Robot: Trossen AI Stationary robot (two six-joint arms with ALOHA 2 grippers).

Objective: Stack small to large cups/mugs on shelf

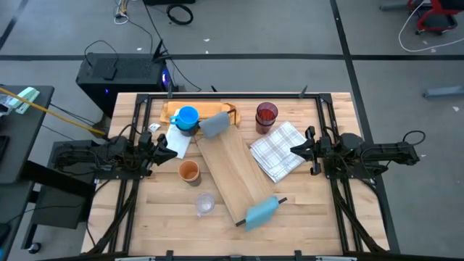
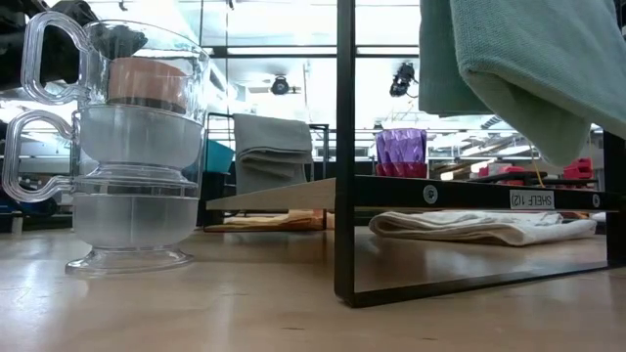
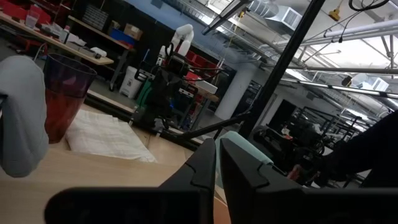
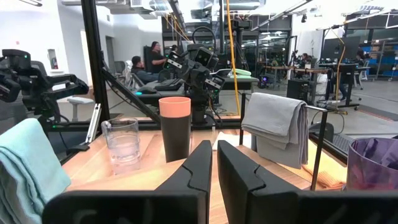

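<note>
The shelf (image 1: 235,170), a long pale plank, lies slantwise across the table's middle, with a grey piece (image 1: 214,125) at its far end and a blue-grey piece (image 1: 261,212) at its near end. A bright blue mug (image 1: 187,117) stands on a dark grey mug by the orange-brown cloth (image 1: 217,110) at the far edge. The purple tumbler (image 1: 266,116) stands far right of the shelf. An orange cup (image 1: 189,171) and a clear glass (image 1: 205,204) stand on the table left of the shelf. My left gripper (image 3: 217,152) waits shut at the table's left, and my right gripper (image 4: 214,149) waits shut at its right.
A white checked cloth (image 1: 278,151) lies between the shelf and my right gripper. A white sheet (image 1: 177,141) lies near my left gripper. The table's dark frame posts (image 2: 344,147) stand around the edge. People sit in the room beyond (image 4: 152,59).
</note>
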